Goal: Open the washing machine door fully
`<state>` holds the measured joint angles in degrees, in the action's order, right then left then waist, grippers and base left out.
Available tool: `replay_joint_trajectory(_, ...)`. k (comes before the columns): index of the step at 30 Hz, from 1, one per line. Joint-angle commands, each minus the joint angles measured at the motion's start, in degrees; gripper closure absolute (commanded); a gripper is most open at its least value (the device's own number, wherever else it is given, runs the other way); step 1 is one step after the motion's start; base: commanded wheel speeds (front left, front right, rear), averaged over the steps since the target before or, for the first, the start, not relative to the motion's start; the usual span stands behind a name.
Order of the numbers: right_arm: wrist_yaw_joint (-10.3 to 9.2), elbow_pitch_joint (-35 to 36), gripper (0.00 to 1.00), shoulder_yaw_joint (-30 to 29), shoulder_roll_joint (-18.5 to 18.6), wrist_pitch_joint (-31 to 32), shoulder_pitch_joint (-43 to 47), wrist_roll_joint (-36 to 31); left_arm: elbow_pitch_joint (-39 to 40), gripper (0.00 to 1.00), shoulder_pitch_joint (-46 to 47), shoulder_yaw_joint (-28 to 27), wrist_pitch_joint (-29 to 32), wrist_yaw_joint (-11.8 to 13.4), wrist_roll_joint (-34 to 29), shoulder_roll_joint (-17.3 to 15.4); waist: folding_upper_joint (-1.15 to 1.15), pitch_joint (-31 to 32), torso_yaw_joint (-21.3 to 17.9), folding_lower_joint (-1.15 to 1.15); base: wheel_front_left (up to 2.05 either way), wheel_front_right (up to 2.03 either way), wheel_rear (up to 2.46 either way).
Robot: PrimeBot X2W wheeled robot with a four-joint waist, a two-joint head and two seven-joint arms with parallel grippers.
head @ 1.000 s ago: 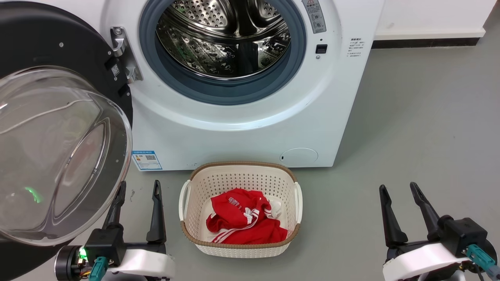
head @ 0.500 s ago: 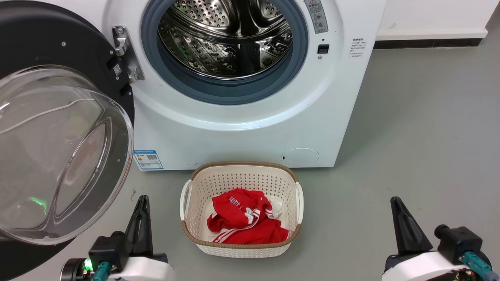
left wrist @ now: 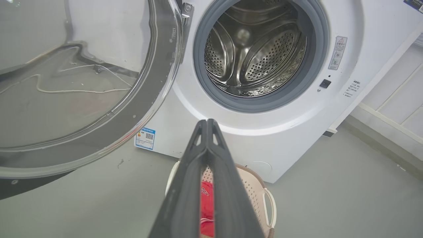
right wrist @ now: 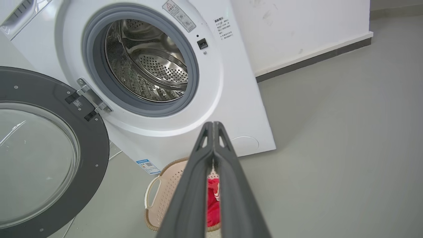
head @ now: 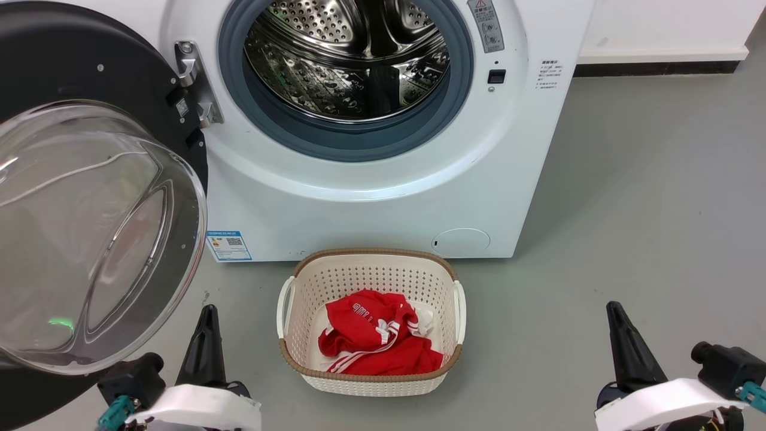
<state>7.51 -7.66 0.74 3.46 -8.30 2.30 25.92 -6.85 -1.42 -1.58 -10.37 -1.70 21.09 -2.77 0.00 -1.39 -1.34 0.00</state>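
Glossy black washing machine door [head: 72, 78], perforated steel drum [head: 347, 60]

**Door swung open on left hinge; drum exposed**

The washing machine [head: 371, 197] is a white front-loader standing upright on the grey floor at the far side, front facing near. Its perforated steel drum [head: 353, 54] lies exposed inside a grey gasket [head: 335, 140]. The washing machine door [head: 90, 209] is round and glossy black, with a bulging clear glass bowl. It hangs from the hinge [head: 194, 84] left of the opening, swung well out to the left and near side, inner face showing. A blue label [head: 228, 246] and a round flap [head: 461, 240] sit low on the front.
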Motion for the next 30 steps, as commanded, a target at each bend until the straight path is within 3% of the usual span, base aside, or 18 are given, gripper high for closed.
replay_joint_trajectory(1,-0.01,0.5,1.0,-0.1,0.5,0.4,-1.8,2.9,0.5,1.0,1.8,-0.3,0.5,-0.4,2.8,-0.1,0.0,0.0,0.0,0.0,0.0,0.0,0.0)
replay_joint_trajectory(30,-0.01,-1.9,1.0,-1.3,1.2,4.5,-4.4,27.4,-2.2,1.0,4.1,-2.0,6.5,-2.5,27.9,-0.1,0.0,0.3,0.4,0.0,0.0,0.0,0.0)
